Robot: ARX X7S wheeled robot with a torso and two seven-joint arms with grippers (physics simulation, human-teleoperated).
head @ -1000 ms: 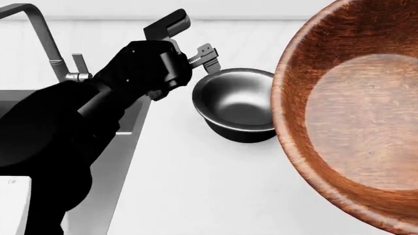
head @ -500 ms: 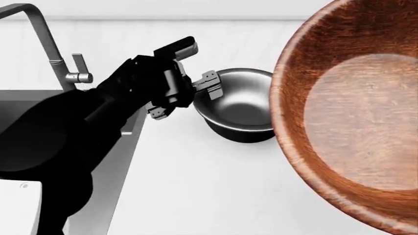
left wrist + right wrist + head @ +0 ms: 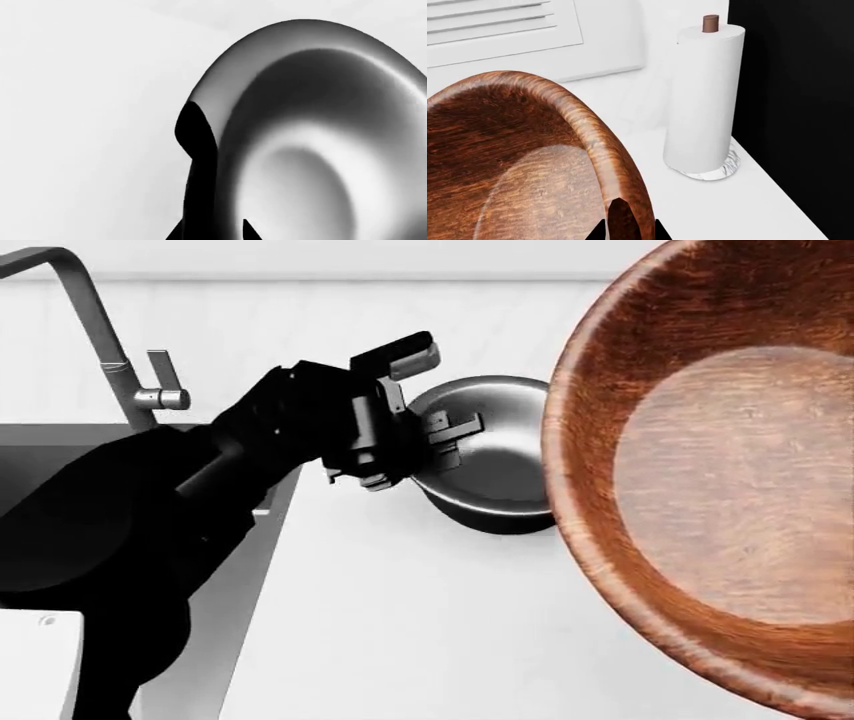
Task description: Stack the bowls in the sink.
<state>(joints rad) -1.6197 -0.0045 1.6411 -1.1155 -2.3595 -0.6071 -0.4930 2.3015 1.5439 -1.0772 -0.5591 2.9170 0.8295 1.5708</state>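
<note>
The large reddish-brown wooden bowl [image 3: 707, 480] is held up close to the head camera at the right, tilted. My right gripper [image 3: 625, 232] is shut on its rim [image 3: 607, 165]; this gripper is hidden in the head view. The smaller shiny steel bowl [image 3: 501, 455] stands on the white counter right of the sink [image 3: 34, 445]. My left gripper [image 3: 430, 445] is shut on the steel bowl's near-left rim [image 3: 200, 150], one finger inside and one outside. My left arm hides most of the dark grey sink basin.
The tall square steel faucet [image 3: 83, 325] stands behind the sink at the far left. A white paper towel roll [image 3: 704, 95] stands on the counter near its right edge, beside a dark drop. A white object [image 3: 27, 665] sits at the bottom left.
My left gripper has moved right and down from beside the steel bowl to grip its rim. The wooden bowl has shifted slightly left in view.
</note>
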